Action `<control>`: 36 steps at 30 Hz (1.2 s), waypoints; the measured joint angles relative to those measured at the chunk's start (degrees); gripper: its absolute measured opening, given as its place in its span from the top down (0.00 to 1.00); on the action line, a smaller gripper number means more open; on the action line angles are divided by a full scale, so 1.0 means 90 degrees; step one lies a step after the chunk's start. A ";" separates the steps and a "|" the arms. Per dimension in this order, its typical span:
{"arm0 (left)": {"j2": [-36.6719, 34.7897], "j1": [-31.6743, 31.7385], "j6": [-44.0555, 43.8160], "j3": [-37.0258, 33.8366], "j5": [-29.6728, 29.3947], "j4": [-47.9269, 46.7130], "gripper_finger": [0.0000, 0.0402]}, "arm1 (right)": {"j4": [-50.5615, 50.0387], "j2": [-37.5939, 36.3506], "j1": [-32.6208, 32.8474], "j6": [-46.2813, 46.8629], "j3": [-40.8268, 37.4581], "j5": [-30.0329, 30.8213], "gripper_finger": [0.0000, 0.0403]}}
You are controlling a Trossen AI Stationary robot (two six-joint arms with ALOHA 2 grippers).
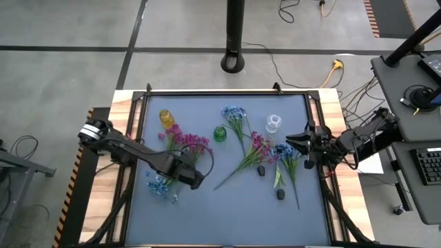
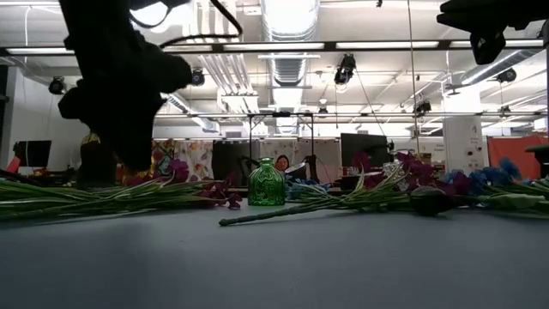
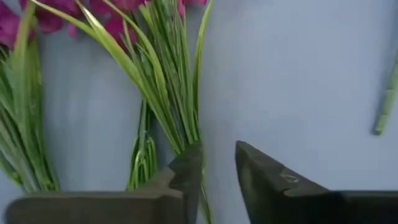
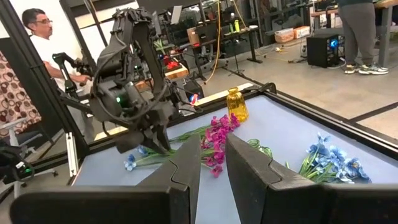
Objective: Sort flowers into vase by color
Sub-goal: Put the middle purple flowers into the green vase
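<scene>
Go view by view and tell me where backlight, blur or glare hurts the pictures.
Low view: ceiling lights backlight the left gripper into a black silhouette; the near table is soft. Left wrist view: the green stems are sharp, the magenta blooms cut off at the edge. High view: even light, no glare on the mat.

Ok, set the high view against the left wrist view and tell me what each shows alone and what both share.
Only the high view: the yellow vase, green vase, clear vase, the blue flowers and the right gripper waiting at the mat's right edge. Only the left wrist view: a close look at the left gripper's fingertips, slightly parted, just above thin green stems. Both share the magenta flowers and the mat.
</scene>
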 joint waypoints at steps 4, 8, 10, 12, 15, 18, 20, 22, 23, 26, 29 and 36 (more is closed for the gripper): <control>0.0363 0.0081 -0.0005 0.0062 0.0143 -0.0039 0.64 | -0.0002 0.0001 0.0000 0.0000 0.0000 0.0000 0.83; 0.0616 0.0127 -0.0003 0.0189 0.0128 -0.0025 0.58 | 0.0000 0.0002 0.0000 0.0010 0.0000 -0.0002 0.83; 0.0716 0.0136 -0.0002 0.0284 0.0129 -0.0123 0.57 | -0.0001 0.0002 0.0000 0.0012 0.0000 -0.0001 0.83; 0.0804 0.0136 -0.0001 0.0416 0.0129 -0.0336 0.57 | 0.0000 0.0000 0.0000 0.0045 0.0000 -0.0002 0.83; 0.0938 0.0134 -0.0002 0.0660 0.0133 -0.0767 0.57 | 0.0000 0.0004 0.0000 0.0061 0.0000 -0.0002 0.83; 0.0980 0.0134 0.0048 0.0927 0.0129 -0.1020 0.57 | 0.0000 0.0005 0.0000 0.0066 0.0000 -0.0002 0.83; 0.0990 0.0134 0.0118 0.0976 0.0104 -0.1037 0.57 | 0.0000 0.0005 0.0000 0.0067 0.0000 -0.0002 0.83; 0.1004 0.0135 0.0142 0.0961 0.0045 -0.1037 0.57 | 0.0000 0.0005 0.0000 0.0125 0.0000 -0.0004 0.83; 0.1005 0.0140 0.0140 0.0925 0.0019 -0.1021 0.57 | -0.0002 0.0005 0.0000 0.0129 0.0000 -0.0005 0.83; 0.1010 0.0146 0.0042 0.0725 0.0016 -0.1041 0.58 | -0.0002 0.0005 0.0000 0.0129 0.0000 -0.0007 0.83; 0.1012 0.0146 0.0000 0.0588 0.0014 -0.0855 0.58 | -0.0002 0.0007 0.0000 0.0129 0.0000 -0.0007 0.83; 0.1012 0.0146 -0.0005 0.0405 -0.0006 -0.0162 0.62 | -0.0002 0.0007 0.0000 0.0122 0.0000 -0.0015 0.83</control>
